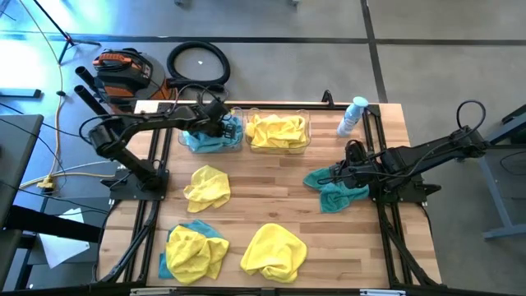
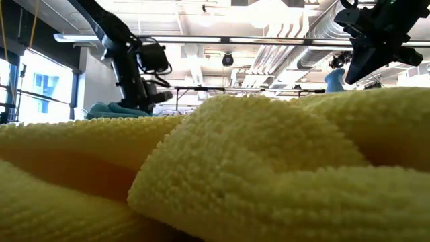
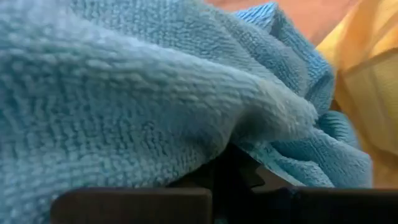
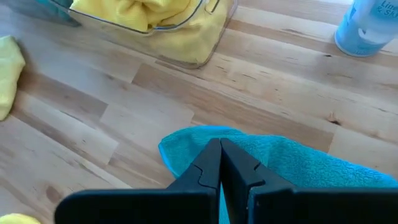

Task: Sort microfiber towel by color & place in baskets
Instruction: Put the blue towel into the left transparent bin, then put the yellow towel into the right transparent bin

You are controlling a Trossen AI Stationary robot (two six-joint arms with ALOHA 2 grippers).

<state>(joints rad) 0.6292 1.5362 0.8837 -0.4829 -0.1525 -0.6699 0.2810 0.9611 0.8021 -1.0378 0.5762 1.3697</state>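
Note:
Two clear baskets stand side by side at the table's far edge. The left basket holds blue towels, the right basket yellow ones. My left gripper reaches into the left basket, where a blue towel drapes over its fingers. My right gripper is shut and hovers over a teal towel that lies flat on the table's right side. Loose towels lie on the wood: a yellow one, another yellow one, and a yellow one on a blue one. My left gripper is shut on the blue towel inside the left basket. The towel's folds bulge over the fingertips and hide the place of contact, so the part held does not show. My right gripper points down over the teal towel's edge, not touching it.
A light-blue spray bottle stands near the far right corner, beyond the teal towel. A yellow towel fills the low view's foreground. Bare wood lies in the middle of the table.

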